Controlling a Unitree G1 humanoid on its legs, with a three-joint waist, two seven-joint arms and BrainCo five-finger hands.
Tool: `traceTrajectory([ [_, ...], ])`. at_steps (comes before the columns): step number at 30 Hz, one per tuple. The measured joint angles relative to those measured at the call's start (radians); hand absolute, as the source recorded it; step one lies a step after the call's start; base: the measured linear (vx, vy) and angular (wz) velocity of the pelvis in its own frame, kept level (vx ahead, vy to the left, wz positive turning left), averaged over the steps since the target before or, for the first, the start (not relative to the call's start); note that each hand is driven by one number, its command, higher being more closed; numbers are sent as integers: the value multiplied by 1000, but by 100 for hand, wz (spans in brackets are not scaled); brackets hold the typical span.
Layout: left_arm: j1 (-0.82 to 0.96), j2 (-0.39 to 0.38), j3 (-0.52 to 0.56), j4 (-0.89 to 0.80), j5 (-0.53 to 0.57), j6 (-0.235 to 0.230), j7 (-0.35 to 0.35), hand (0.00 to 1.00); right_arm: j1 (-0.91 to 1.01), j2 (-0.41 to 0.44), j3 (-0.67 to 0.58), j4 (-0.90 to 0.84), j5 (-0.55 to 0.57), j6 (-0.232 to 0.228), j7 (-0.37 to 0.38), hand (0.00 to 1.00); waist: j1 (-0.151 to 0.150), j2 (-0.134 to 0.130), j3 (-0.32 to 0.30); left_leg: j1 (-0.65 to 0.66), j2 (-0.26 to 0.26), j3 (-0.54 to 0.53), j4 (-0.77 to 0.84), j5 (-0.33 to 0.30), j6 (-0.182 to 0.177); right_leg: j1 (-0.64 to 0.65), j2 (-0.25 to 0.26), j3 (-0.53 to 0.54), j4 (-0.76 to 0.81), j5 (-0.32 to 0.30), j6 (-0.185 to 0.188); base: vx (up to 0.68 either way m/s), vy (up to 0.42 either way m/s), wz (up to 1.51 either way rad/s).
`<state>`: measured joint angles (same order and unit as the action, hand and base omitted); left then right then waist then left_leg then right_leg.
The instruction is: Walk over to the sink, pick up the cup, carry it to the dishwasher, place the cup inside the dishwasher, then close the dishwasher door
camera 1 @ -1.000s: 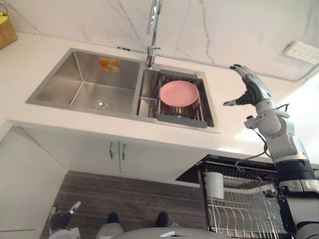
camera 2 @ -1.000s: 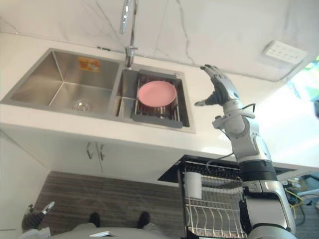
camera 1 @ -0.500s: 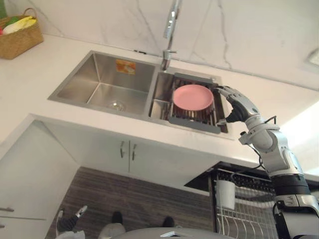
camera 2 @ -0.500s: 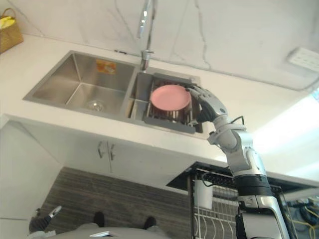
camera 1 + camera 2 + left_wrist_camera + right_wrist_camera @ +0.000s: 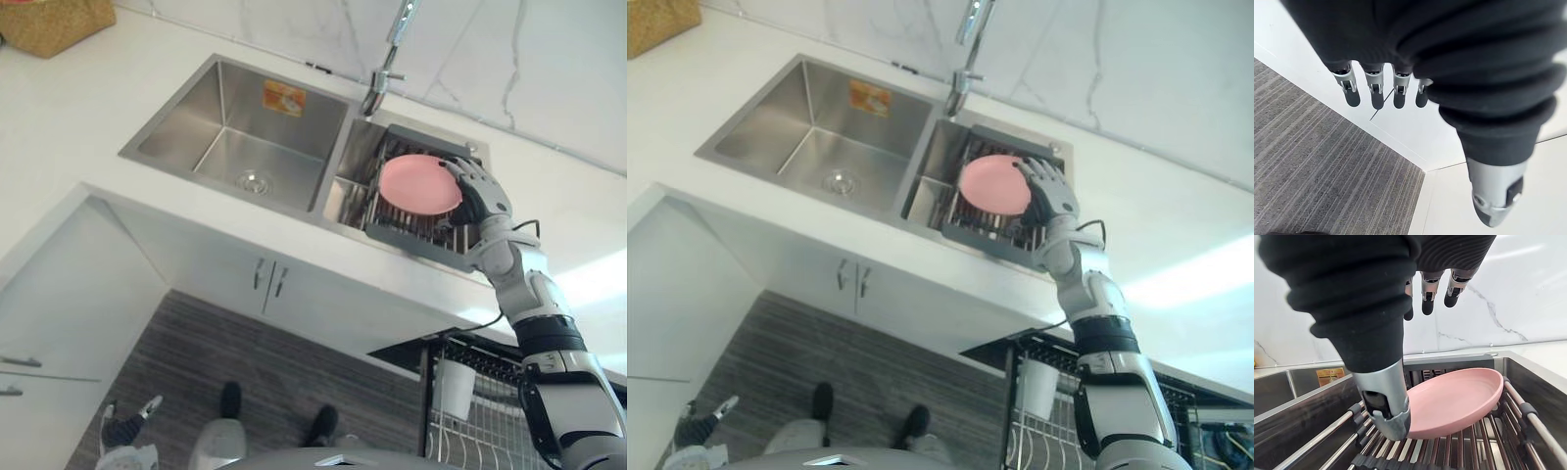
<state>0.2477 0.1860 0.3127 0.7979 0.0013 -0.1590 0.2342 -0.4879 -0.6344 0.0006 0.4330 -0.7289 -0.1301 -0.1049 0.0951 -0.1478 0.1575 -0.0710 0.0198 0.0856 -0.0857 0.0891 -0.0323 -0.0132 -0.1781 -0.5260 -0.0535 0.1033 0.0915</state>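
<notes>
A pink plate [image 5: 417,182] lies on a dark drying rack [image 5: 415,233] in the right basin of the steel sink [image 5: 245,137]. My right hand [image 5: 482,193] hovers at the plate's right edge. In the right wrist view its fingers [image 5: 1426,296] are straight and the thumb [image 5: 1386,401] is spread, just above the plate [image 5: 1459,399] and holding nothing. A white cup [image 5: 455,388] stands upright in the pulled-out dishwasher rack [image 5: 490,426] at the lower right. My left hand [image 5: 1376,93] hangs low at my side with straight fingers, above the striped floor.
A tall faucet [image 5: 389,59] rises behind the sink's divider. A wicker basket [image 5: 54,20] sits on the white counter at the far left. White cabinet doors [image 5: 269,279] close off the space under the sink. The open dishwasher juts out to the right of them.
The camera has shifted. My right hand came down from over the counter right of the sink and moved left to the pink plate's edge. The cup stays in the dishwasher rack.
</notes>
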Motion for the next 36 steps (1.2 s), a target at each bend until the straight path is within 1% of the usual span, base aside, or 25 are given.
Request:
traceTrajectory([
  [2, -3, 4, 0, -3, 0, 0, 0, 0, -1, 0, 2, 23, -5, 6, -4, 0, 9, -4, 7, 0, -1, 9, 0, -4, 6, 0, -7, 1, 0, -4, 5, -2, 19, 1],
  [7, -9, 6, 0, -3, 0, 0, 0, 0, -5, -1, 29, 29, -25, 3, -4, 0, 11, -11, 19, -1, -3, 21, 0, -5, 5, -6, -9, 9, 0, 0, 5, 53, 12, -3],
  [8, -17, 7, 0, -4, 0, 0, 0, 0, -10, -2, 29, 30, -30, 4, -4, 0, 11, -11, 26, -2, -4, 21, 0, -4, 5, -6, -9, 9, 0, 5, 12, 85, 9, 0],
  [10, -27, 10, -1, -6, 0, 0, -1, 0, -24, -2, 32, 51, -58, 4, -4, 0, 11, -12, 33, -2, -5, 21, 1, 0, 11, -7, -8, 9, 0, 7, 13, 84, 3, 1],
  [14, -29, 12, -1, -34, 0, 0, -1, 0, -38, -3, 37, 66, -95, 9, -4, 0, 13, -13, 34, -6, -8, 15, 1, -1, 11, -8, -9, 9, 0, 8, 13, 73, 10, 6],
  [17, -29, 23, -1, -39, -1, 0, -1, 0, -77, -4, 74, 100, -104, 26, -5, 0, 15, -19, 50, -7, -8, 13, 1, 0, 11, -8, -8, 9, 0, 8, 12, 12, 5, 1],
  [18, -30, 26, -1, -40, -1, 0, -2, 0, -92, -4, 76, 105, -112, 30, -5, 0, 16, -20, 64, -9, -8, 13, 1, 3, 14, -10, -8, 10, 0, 9, 12, -48, 19, 0],
  [20, -30, 28, -1, -38, -4, 1, -3, 0, -108, -4, 76, 115, -136, 38, -5, 0, 19, -23, 72, -22, -8, 16, 1, 7, 16, -24, -8, 14, 0, 14, 11, -49, 25, -3],
  [22, -30, 29, -1, -39, -21, 1, -4, 0, -124, -10, 86, 139, -142, 50, -5, 0, 28, -22, 84, -24, -6, 20, 0, 4, 11, -27, -9, 19, 0, 18, 10, -26, 21, -5],
  [26, -31, 33, 0, -41, -37, 1, -4, 0, -148, -62, 146, 140, -143, 53, -4, 0, 39, -22, 90, -43, 1, 22, 0, 9, 10, -50, -7, 23, 1, 23, 3, -3, 16, -4],
  [30, -31, 37, -1, -43, -40, 1, -9, 0, -189, -73, 146, 179, -143, 75, -3, 0, 41, -23, 95, -53, 8, 22, 0, 15, 6, -59, 2, 22, -3, 27, -1, 28, -8, 0],
  [32, -31, 41, -1, -43, -45, 1, -9, 0, -195, -88, 152, 181, -143, 86, -4, 0, 43, -23, 95, -56, 11, 22, 1, 20, 10, -59, 5, 22, -7, 28, -2, 58, -8, 0],
  [36, -33, 42, -1, -44, -58, 0, -9, 0, -212, -89, 156, 213, -143, 94, -4, 0, 43, -22, 96, -58, 13, 22, 1, 19, 10, -60, 7, 21, -10, 28, -3, 47, -1, 0],
])
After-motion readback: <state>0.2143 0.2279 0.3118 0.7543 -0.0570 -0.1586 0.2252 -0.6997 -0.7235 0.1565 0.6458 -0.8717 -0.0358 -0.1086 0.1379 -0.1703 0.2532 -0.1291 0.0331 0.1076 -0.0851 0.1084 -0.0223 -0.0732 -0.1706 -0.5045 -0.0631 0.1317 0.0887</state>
